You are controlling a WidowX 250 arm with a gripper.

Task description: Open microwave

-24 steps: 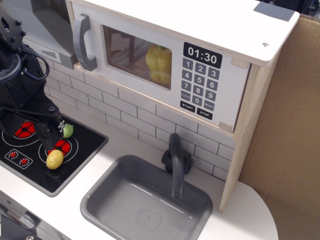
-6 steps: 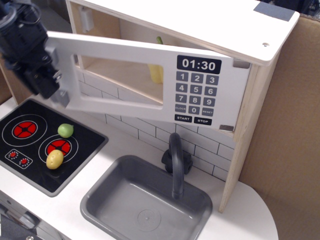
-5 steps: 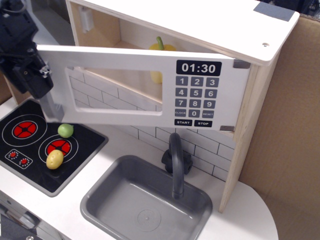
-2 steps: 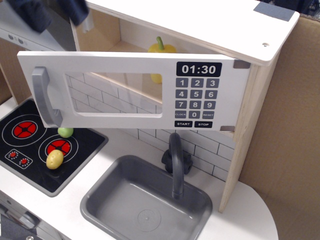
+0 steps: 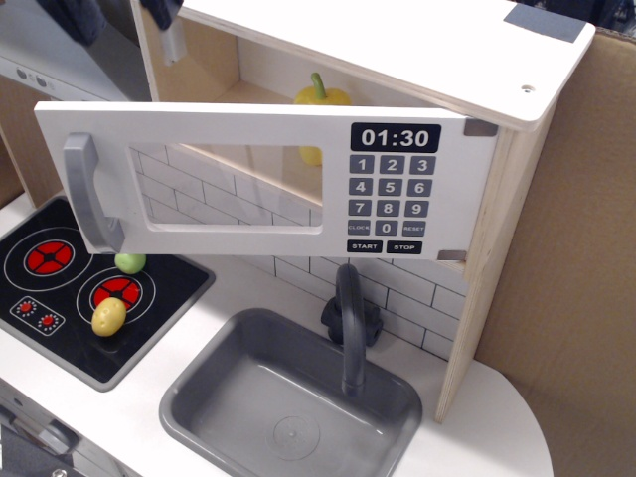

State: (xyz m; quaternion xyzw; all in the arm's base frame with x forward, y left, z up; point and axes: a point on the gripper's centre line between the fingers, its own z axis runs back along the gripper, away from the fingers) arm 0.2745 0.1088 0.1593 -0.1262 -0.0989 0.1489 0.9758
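One view covers the scene. High at the top left corner, dark blurred parts of the tool (image 5: 159, 10) reach into the frame, mostly cut off by the edge; whether it is released or clenched cannot be told, and it touches nothing visible. The microwave (image 5: 517, 149), a pale wooden box, stands above the tiled back wall, and its white door (image 5: 238, 214) is swung wide open toward the camera, hinged at the right. A grey bar handle (image 5: 87, 194) sits upright at the door's left end, and the black keypad (image 5: 393, 189) shows 01:30. Inside the open box a yellow pepper (image 5: 320, 97) with a green stem stands behind the door's top edge. Below on the tabletop (image 5: 497, 427), the black hob (image 5: 60, 298) carries a green ball (image 5: 129, 262) and a yellow ball (image 5: 108, 317) near each other. A grey sink (image 5: 229, 417) lies right of the hob, with a dark faucet (image 5: 348, 318) at its back rim.
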